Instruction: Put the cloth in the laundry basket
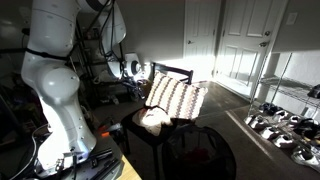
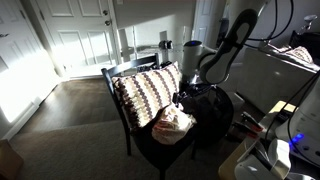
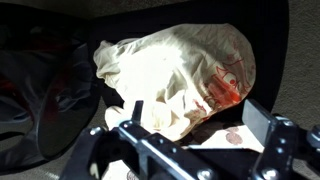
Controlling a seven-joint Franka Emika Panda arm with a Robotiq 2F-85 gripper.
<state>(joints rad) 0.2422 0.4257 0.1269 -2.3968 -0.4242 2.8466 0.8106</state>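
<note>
The cloth [image 3: 175, 80], a light, soft, crumpled heap on the chair seat beside the basket [image 1: 200, 152], will likely sag and drape, so the end effector [image 3: 190, 150], jaws spread and empty above it, should pinch a raised middle fold.

The cloth [image 2: 172, 123] lies on the chair [image 1: 172, 70] seat before the pillow [image 2: 147, 92], the laundry basket [image 1: 200, 150] just beside the chair.

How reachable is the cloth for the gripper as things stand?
Likely yes: in the wrist view the cloth lies uncovered just beyond the gripper, jaws open, with nothing in between.
</note>
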